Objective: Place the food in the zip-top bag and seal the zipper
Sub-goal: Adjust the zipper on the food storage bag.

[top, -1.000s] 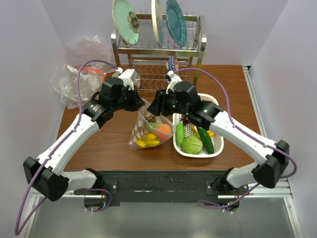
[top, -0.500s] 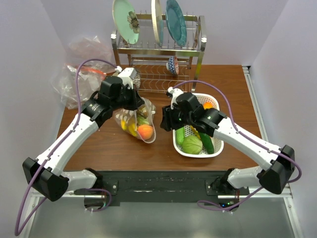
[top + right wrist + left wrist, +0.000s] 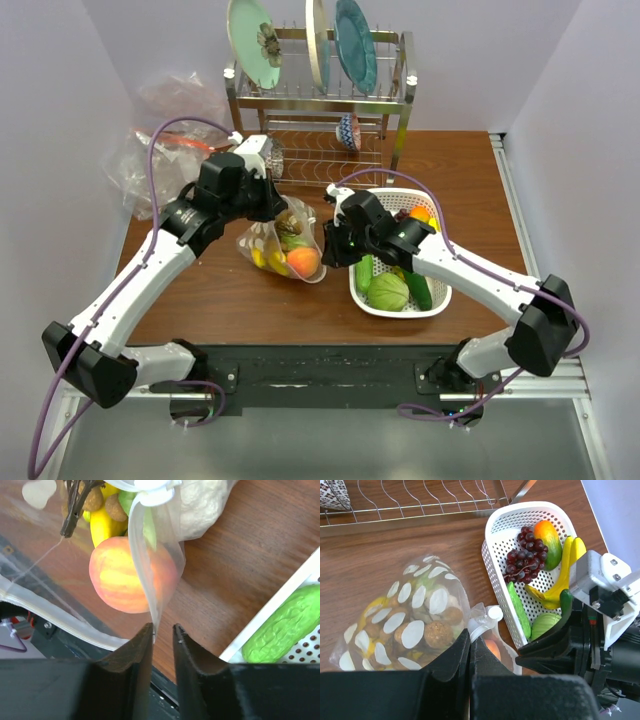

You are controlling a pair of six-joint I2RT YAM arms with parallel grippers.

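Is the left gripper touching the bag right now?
Touching. In the left wrist view the left gripper has its jaws shut on the bag, whose clear film runs straight into the pinch with no gap.

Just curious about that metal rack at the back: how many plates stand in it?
3: a pale green flowered plate on the left, a cream plate seen edge-on in the middle, a teal plate on the right. None looks hidden.
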